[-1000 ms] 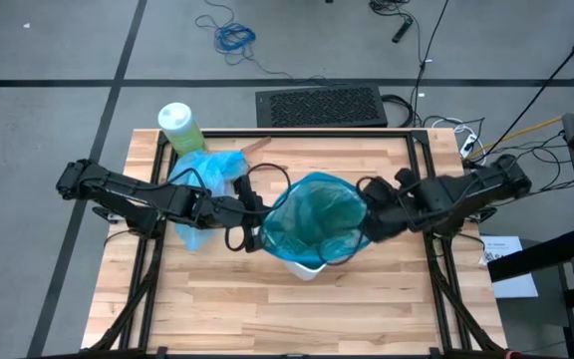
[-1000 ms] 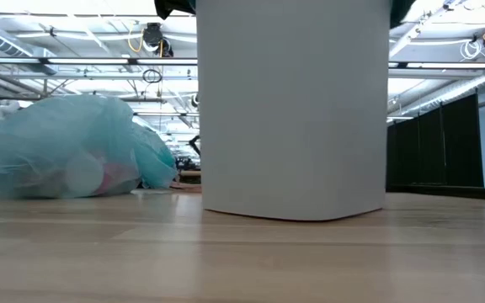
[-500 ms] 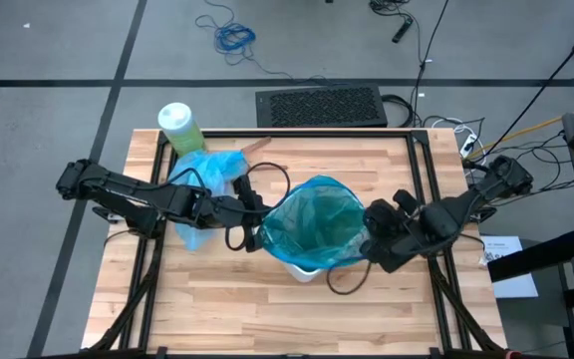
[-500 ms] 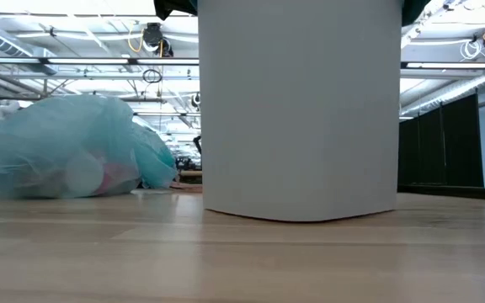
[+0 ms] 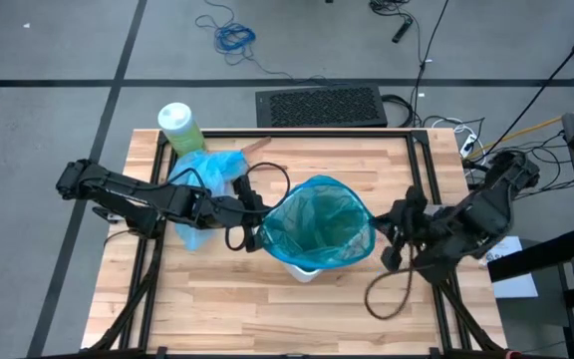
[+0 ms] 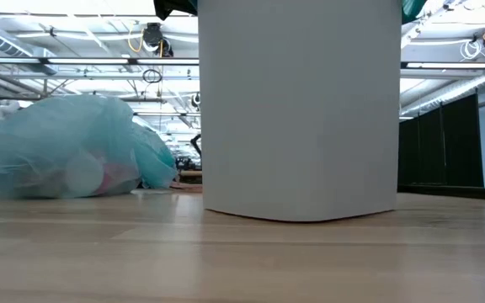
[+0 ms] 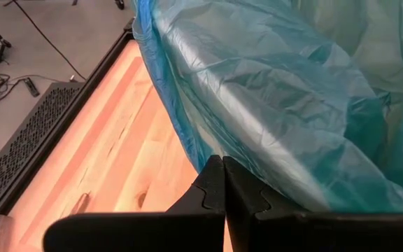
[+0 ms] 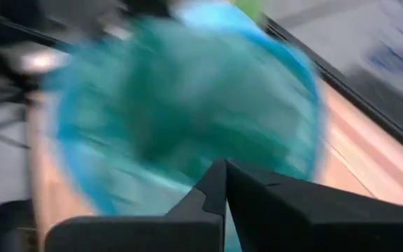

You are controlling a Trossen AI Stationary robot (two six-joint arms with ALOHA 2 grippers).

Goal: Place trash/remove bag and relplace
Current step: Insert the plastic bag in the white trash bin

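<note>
Bag (image 5: 205, 178) lies tied beside the bin (image 6: 300, 109), its contents blurred; left gripper (image 5: 257, 221) is clamped on the liner (image 5: 319, 221) rim, right gripper (image 5: 399, 227) closed, empty.

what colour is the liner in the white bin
Teal-green liner, with a brighter blue rim; clearest in the high view.

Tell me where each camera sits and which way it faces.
High: overhead, straight down; both arms, left gripper at the bin rim, right gripper just off it.
Low: table height, level across; bin, full bag; no arm clearly visible.
Left wrist: past its shut gripper at the liner.
Right wrist: past its shut gripper, blurred, into the liner.
High and low share the bin and bag.
</note>
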